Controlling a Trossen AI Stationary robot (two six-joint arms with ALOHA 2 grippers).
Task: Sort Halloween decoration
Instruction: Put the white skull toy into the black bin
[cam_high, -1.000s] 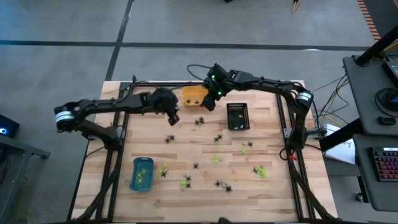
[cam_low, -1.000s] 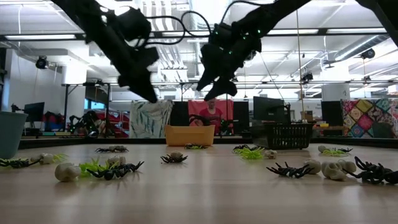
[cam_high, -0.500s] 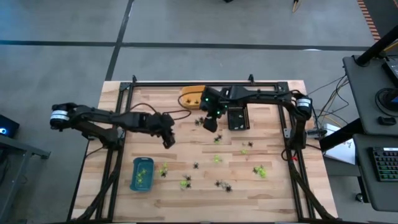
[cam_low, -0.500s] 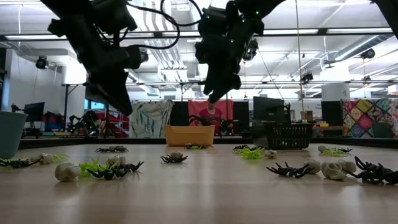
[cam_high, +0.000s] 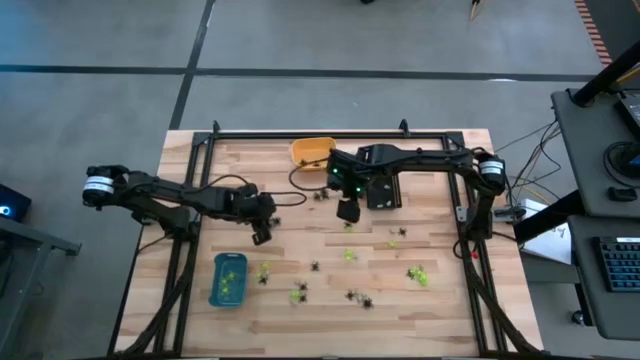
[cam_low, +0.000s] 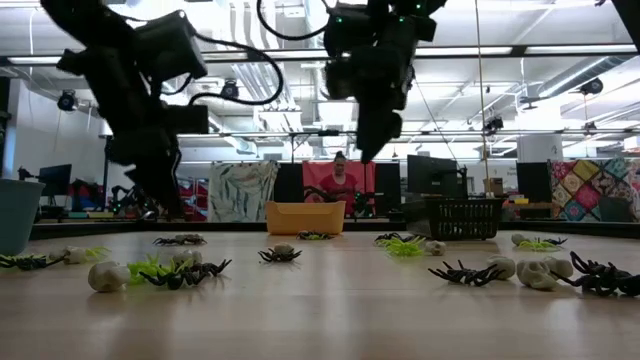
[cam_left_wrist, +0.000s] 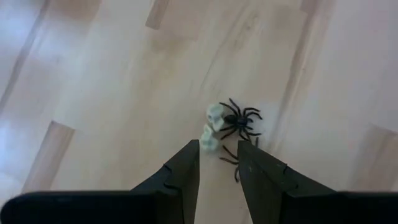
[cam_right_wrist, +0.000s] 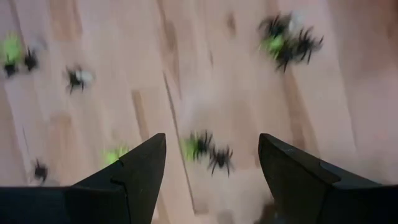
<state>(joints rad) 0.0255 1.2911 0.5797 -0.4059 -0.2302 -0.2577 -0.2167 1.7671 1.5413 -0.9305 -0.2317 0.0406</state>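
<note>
Black plastic spider (cam_left_wrist: 241, 119) touches two whitish plastic skulls (cam_left_wrist: 212, 126) under my narrowly parted, empty left gripper (cam_left_wrist: 219, 163); I may pinch mixed pieces. My right gripper (cam_right_wrist: 211, 163) hovers partly open, empty.

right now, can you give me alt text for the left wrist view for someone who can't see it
The left gripper, its two dark fingers slightly apart and holding nothing, points down at a small black plastic spider lying against two tiny whitish skull-like trinkets on the pale wooden plank table. Another black spider is partly hidden behind the right finger.
</note>
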